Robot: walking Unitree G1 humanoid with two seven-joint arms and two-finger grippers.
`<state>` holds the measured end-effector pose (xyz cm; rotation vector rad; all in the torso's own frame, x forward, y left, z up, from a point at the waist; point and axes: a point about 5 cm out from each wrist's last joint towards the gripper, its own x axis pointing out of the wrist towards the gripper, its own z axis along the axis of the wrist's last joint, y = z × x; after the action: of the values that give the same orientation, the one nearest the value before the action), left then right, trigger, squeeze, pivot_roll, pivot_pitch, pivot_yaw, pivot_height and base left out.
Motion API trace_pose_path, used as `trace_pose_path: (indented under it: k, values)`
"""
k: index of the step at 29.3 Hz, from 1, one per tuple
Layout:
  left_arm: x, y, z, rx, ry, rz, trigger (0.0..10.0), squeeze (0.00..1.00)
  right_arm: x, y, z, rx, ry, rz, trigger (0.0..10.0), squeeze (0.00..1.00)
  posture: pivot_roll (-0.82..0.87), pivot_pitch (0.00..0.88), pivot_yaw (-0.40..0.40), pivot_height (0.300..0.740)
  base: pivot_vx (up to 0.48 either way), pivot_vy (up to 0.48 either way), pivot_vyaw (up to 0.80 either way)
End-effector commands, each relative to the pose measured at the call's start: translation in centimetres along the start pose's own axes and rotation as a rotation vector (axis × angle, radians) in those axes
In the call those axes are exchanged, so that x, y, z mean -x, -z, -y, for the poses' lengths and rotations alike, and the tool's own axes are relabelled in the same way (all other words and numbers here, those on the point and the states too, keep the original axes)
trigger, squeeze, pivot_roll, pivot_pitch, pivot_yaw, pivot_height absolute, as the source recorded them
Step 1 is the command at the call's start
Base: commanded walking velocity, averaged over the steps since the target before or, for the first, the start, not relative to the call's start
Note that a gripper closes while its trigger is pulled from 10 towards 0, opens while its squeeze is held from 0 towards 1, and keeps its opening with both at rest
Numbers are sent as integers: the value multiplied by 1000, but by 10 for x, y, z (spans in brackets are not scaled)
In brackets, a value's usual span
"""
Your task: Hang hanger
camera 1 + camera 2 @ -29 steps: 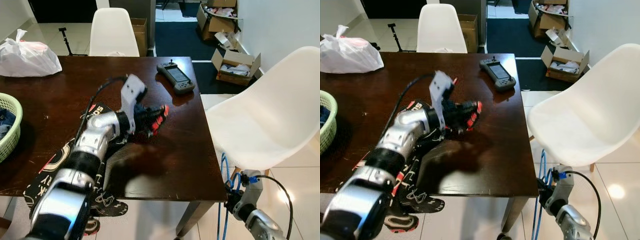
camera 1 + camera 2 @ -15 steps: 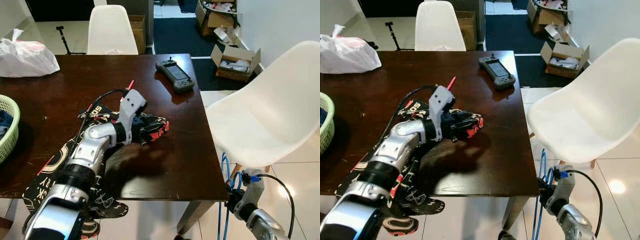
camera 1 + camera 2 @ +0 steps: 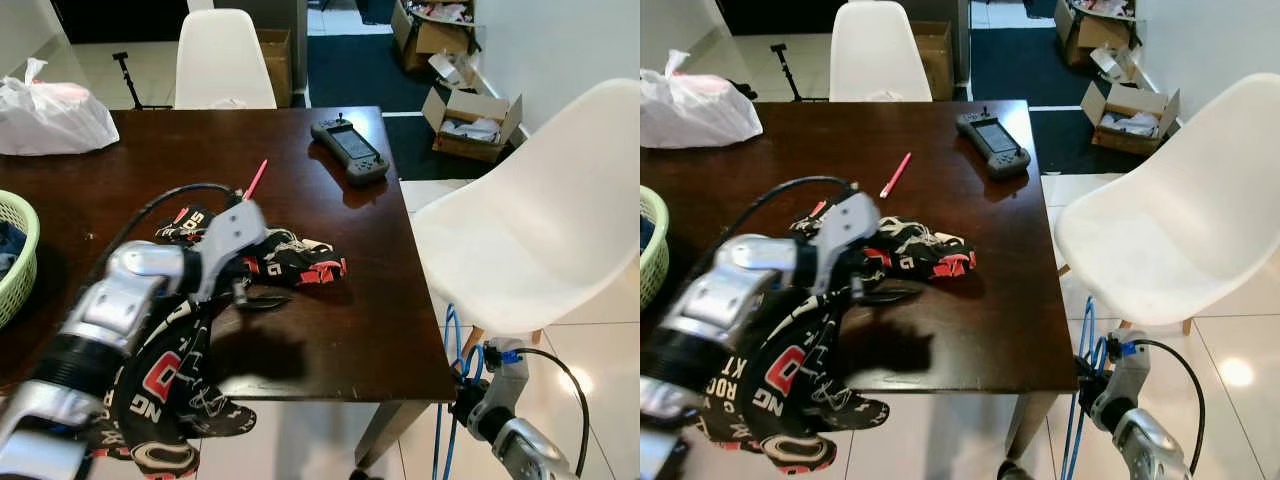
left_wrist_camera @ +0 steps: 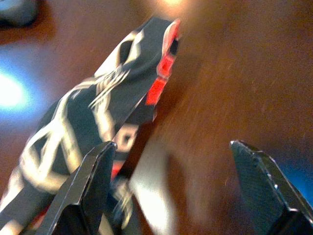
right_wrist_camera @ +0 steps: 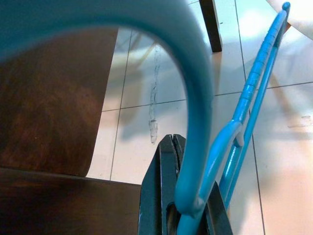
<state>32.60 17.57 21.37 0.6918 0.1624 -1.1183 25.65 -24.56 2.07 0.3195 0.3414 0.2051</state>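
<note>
Low, the right gripper (image 5: 183,215) clamps the blue hanger (image 3: 447,350), seemingly upright.

White and red lettering runs over the black garment (image 3: 790,370) that lies on the worktop (image 3: 970,200) and hangs over its near edge. On the hanging part near the left, "NG" stands out in white beside a red patch, with "ROC" and a "K" on the strip further left. The letters on the bunched part by the worktop's middle are too broken up to read.
</note>
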Motion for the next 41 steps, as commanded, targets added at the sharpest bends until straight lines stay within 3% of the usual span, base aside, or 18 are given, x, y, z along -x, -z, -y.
trace_pose_path:
  k: [1, 3, 4, 5, 7, 8, 9, 11, 12, 13, 18, 20, 23, 26, 29, 31, 35, 41]
  values:
    - [4, 0, 3, -14, 3, -30, 10000, 1000, -9, -50, -18, 40, -124, 240, 10000, 0, -10, 166, -12, 740, 0, 0, 0]
    - [10, -3, -2, -24, -58, -20, 10000, 1000, -9, -50, -18, 37, -123, 240, 10000, 0, -10, 166, -12, 740, 0, 0, 0]
    - [16, -8, -7, -11, -147, 29, 10000, 0, -9, -49, -18, 34, -113, 238, 10000, 0, -10, 166, -12, 740, 0, 0, 0]
    - [22, -17, -11, 50, -306, 169, 10000, 0, -10, -45, -14, 32, -76, 234, 10000, 0, -1, 166, -3, 740, 0, 0, 0]
    - [23, -19, -10, 88, -366, 233, 10000, 0, -10, -44, -12, 33, -55, 232, 10000, 0, -1, 166, -3, 740, 0, 0, 0]
    - [21, -14, -6, 170, -437, 286, 10000, 0, -10, -40, -8, 36, -15, 222, 10000, 0, -1, 166, -3, 740, 0, 0, 0]
    - [21, -14, -6, 170, -437, 286, 10000, 0, -10, -40, -8, 36, -15, 222, 10000, 0, -1, 166, -3, 740, 0, 0, 0]
    - [16, 3, 8, 292, -533, 310, 10000, 0, -9, -33, 1, 44, 75, 192, 10000, 0, 6, 166, -2, 740, 0, 0, 0]
    - [16, 3, 8, 292, -533, 310, 10000, 0, -9, -33, 1, 44, 75, 192, 10000, 0, 6, 166, -2, 740, 0, 0, 0]
    - [13, 15, 20, 372, -574, 317, 10000, 0, -8, -28, 5, 43, 101, 174, 10000, 0, 14, 166, -4, 740, 0, 0, 0]
    - [10, 26, 33, 438, -590, 312, 10000, 0, -7, -23, 6, 42, 115, 157, 10000, 0, 20, 166, -6, 740, 0, 0, 0]
    - [5, 45, 59, 546, -617, 279, 10000, 0, -5, -16, 10, 54, 151, 128, 10000, 0, 26, 161, -7, 740, -165, 0, 0]
    - [5, 54, 69, 588, -639, 252, 10000, 0, -1, -15, 19, 82, 216, 107, 10000, 0, 28, 155, -5, 740, 74, 0, 0]
    - [5, 55, 70, 595, -647, 245, 10000, 0, 1, -15, 23, 97, 250, 101, 10000, 0, 28, 155, -5, 740, 277, 0, 0]
    - [4, 53, 68, 602, -662, 254, 10000, 0, 9, -16, 41, 118, 395, 90, 10000, 0, 25, 148, -2, 740, -396, 0, 0]
    - [4, 53, 68, 602, -662, 254, 10000, 0, 9, -16, 41, 118, 395, 90, 10000, 0, 25, 148, -2, 740, -394, 0, 0]
    - [2, 49, 68, 607, -667, 268, 10000, 0, 19, -21, 56, 113, 527, 109, 10000, 0, 24, 146, 0, 740, 109, 0, 0]
    - [2, 48, 68, 614, -677, 271, 10000, 0, 23, -22, 61, 101, 537, 115, 10000, 0, 23, 142, 3, 740, -110, 0, 0]
